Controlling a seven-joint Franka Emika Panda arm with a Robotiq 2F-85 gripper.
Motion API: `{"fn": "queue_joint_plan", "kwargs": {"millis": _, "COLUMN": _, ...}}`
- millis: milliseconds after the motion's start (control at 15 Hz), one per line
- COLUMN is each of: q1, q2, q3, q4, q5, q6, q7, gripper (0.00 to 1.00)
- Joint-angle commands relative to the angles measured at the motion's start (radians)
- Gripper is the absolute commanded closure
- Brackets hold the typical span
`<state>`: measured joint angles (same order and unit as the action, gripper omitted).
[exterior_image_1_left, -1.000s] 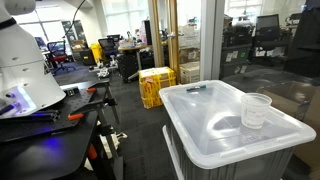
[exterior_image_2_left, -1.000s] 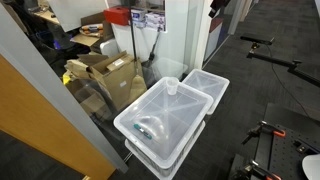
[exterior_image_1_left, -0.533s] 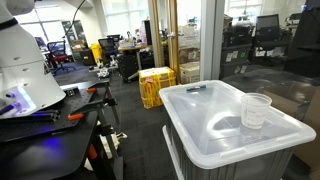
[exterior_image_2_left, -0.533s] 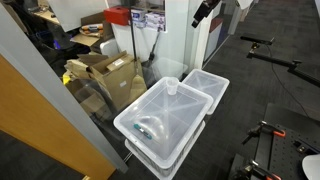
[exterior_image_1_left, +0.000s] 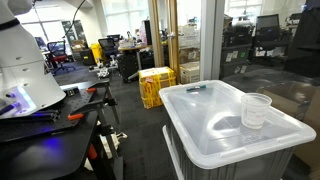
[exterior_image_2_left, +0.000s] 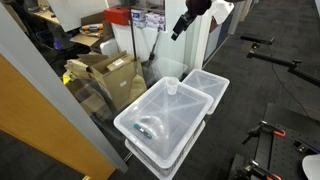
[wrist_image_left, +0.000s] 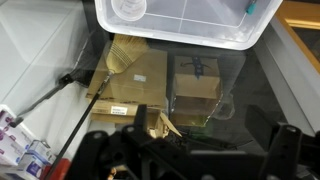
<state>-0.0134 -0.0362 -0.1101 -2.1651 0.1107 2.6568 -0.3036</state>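
A clear plastic cup (exterior_image_2_left: 172, 86) stands upright on the lid of a translucent storage bin (exterior_image_2_left: 160, 125), near its far corner. A small teal marker (exterior_image_2_left: 136, 126) lies on the same lid toward the other end. In an exterior view the cup (exterior_image_1_left: 255, 110) and the marker (exterior_image_1_left: 195, 88) sit at opposite ends of the bin lid (exterior_image_1_left: 215, 125). My gripper (exterior_image_2_left: 183, 22) hangs high above and behind the bin, well away from the cup. In the wrist view my gripper (wrist_image_left: 190, 152) is open with nothing between its dark fingers (wrist_image_left: 285, 148), and the cup (wrist_image_left: 128, 8) shows at the top edge.
A second lidded bin (exterior_image_2_left: 208, 86) stands against the first. Cardboard boxes (wrist_image_left: 150, 80) lie behind a glass partition (exterior_image_1_left: 260, 50) next to the bins. A yellow crate (exterior_image_1_left: 155, 85) stands on the carpet. The white robot base (exterior_image_1_left: 25, 60) sits on a cluttered workbench.
The arm has swung into the exterior view from the top right, moving left and slightly down. The jaws stay open. Cup, marker and bins have not moved.
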Motion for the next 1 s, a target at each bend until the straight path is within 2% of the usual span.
{"fn": "queue_joint_plan", "kwargs": {"millis": 0, "q1": 0.0, "q2": 0.088, "q3": 0.033, "q4": 0.089, "q5": 0.1, "q6": -0.001, "q7": -0.082, "gripper": 0.0}}
{"fn": "queue_joint_plan", "kwargs": {"millis": 467, "q1": -0.03, "q2": 0.219, "q3": 0.125, "q4": 0.202, "q5": 0.234, "q6": -0.018, "q7": -0.176, "gripper": 0.0}}
{"fn": "queue_joint_plan", "kwargs": {"millis": 667, "q1": -0.039, "q2": 0.265, "q3": 0.164, "q4": 0.238, "q5": 0.259, "q6": -0.019, "q7": -0.162, "gripper": 0.0}}
{"fn": "queue_joint_plan", "kwargs": {"millis": 933, "q1": -0.031, "q2": 0.303, "q3": 0.195, "q4": 0.256, "q5": 0.236, "q6": -0.005, "q7": -0.097, "gripper": 0.0}}
